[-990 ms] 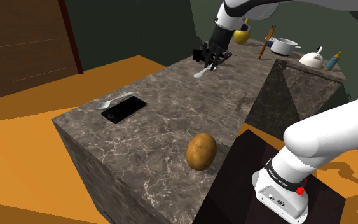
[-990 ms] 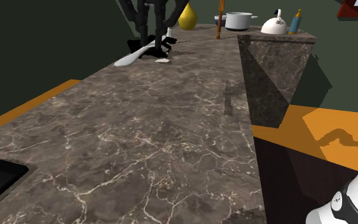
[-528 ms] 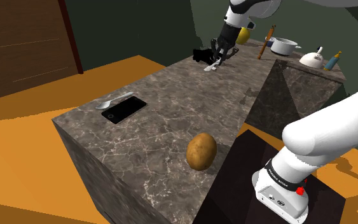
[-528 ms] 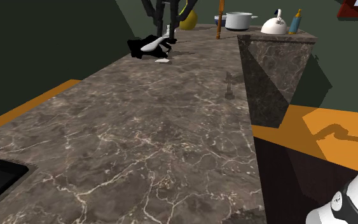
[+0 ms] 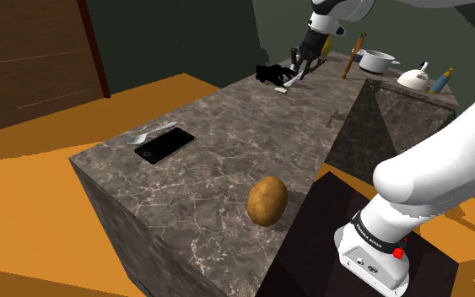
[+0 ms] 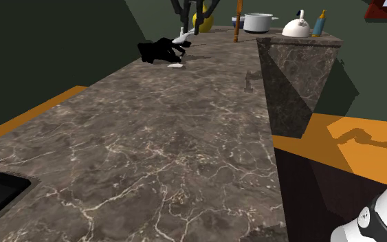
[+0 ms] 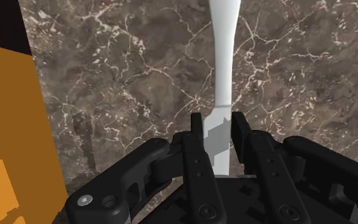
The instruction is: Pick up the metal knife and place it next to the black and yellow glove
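the black two-finger claw (image 7: 219, 124) is clamped on one end of the long plain white knife (image 7: 224, 57). it holds the knife above the dark marbled tabletop (image 5: 227, 143), just beside the black glove (image 6: 159, 49). i judge that placing comes next: i should lower slowly and release only on the tabletop, not on the glove.

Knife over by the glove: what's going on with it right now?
The white arm's tool is shut on the pale knife, clasping it near one end. It hangs over the far end of the dark marble counter in the shoulder view, close beside the black glove. The knife looks lifted off the surface, not yet set down. A potato and a phone lie at the near end, apart from it.
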Motion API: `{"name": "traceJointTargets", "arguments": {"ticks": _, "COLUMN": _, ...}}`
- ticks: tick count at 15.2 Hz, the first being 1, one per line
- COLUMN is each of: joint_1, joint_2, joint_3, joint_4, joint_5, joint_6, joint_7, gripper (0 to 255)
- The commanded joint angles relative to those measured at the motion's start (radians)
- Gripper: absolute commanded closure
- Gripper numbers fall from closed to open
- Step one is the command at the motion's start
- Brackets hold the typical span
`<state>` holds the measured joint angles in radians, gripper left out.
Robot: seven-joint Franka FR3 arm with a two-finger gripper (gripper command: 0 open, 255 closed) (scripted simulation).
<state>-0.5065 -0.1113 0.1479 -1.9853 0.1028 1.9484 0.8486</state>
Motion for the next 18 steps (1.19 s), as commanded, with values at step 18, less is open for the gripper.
{"name": "traceJointTargets", "arguments": {"ticks": 18, "joint_1": -0.158, "joint_2": 0.634, "joint_3": -0.121, "joint_4": 0.866, "joint_5": -0.019, "joint_6": -0.256, "joint_7": -0.257, "gripper": 255}}
